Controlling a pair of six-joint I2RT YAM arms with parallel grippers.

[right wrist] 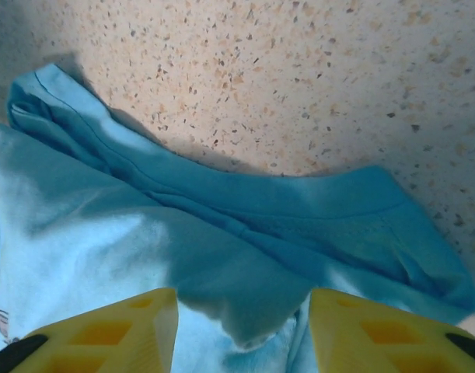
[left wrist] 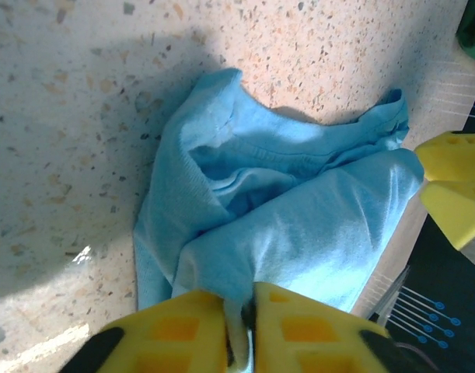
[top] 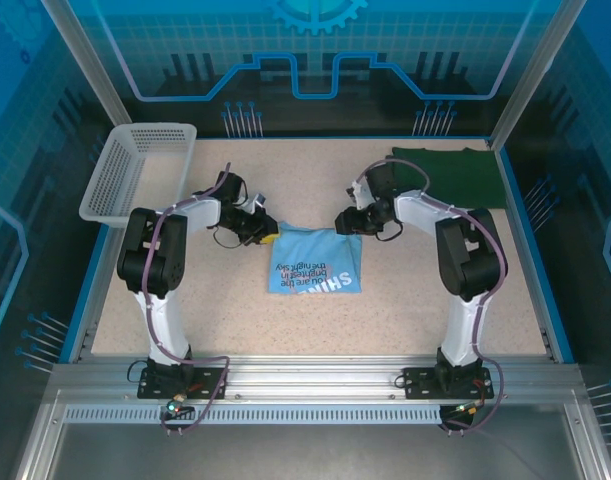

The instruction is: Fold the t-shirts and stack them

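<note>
Top external view: the light blue t-shirt (top: 317, 262) lies roughly folded at the middle of the speckled bench (top: 235, 320), its white lettering facing up. Its near edge is fairly straight and its far edge is bunched. The left claw (top: 266, 232) meets the shirt's far-left corner and the right claw (top: 344, 222) meets its far-right corner. The dark green t-shirt (top: 450, 172) lies flat in the far-right corner of the bench, well apart from the blue one. A white mesh basket (top: 135, 170) sits at the far-left corner, overhanging the bench edge. Bare bench lies open on the near side of the blue shirt and to both sides of it.

Left wrist view: the left claw (left wrist: 241, 334) is pressed together on a fold of the blue cloth, a thin ridge of fabric pinched between its yellow fingers (left wrist: 175, 334). The shirt rumples away from it, a seamed edge curling over bare bench. The other arm's yellow fingers touch the cloth at the right, and a sliver of green shirt shows at the top-right corner.

Right wrist view: the right claw (right wrist: 243, 311) is spread, its fingers (right wrist: 120, 334) well apart with blue cloth lying between them. The shirt's folded edge runs across the frame, with open speckled bench beyond it.
</note>
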